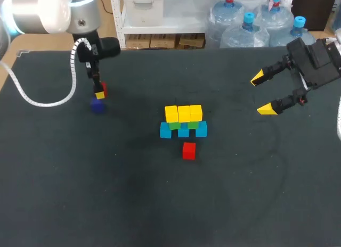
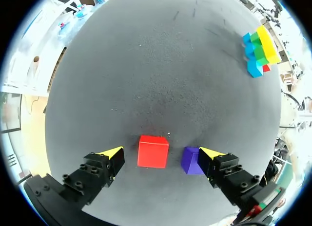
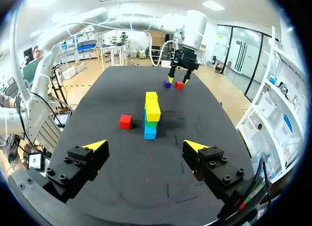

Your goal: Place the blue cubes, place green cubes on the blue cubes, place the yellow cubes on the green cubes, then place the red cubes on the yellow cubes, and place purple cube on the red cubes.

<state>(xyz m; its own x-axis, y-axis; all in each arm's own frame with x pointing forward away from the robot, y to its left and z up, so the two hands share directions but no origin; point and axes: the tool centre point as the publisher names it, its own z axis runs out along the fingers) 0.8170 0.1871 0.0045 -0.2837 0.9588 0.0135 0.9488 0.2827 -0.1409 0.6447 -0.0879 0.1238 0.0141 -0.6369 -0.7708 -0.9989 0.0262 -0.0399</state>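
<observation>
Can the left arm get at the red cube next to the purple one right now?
Probably yes: the red cube lies between the open fingers of the left gripper. The purple cube sits close by one finger and may get bumped.

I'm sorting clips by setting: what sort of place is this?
Most likely a robot lab's test bench. A robot's left claw and right claw hang over a dark table, and the stack of small coloured cubes looks like practice pieces.

Matt, finely speckled dark table cover (image 2: 161, 65); smooth, plastic-looking red cube (image 2: 152, 151).
</observation>
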